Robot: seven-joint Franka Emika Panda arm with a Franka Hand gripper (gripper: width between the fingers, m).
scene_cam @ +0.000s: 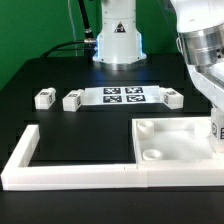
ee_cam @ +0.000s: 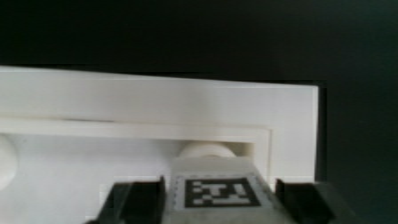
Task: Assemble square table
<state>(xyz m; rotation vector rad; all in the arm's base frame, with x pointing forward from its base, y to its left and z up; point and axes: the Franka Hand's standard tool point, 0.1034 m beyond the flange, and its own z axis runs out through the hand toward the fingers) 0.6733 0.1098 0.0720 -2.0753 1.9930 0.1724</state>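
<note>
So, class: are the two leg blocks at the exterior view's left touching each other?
Apart. The exterior view shows a strip of black table between the outer leg block and the inner leg block.

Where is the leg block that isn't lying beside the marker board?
The leg block sits in the gripper at the exterior view's right edge, over the rimmed tabletop, near a corner hole.

Black table (scene_cam: 90, 135), seemingly dark-green backdrop (scene_cam: 30, 25)
</note>
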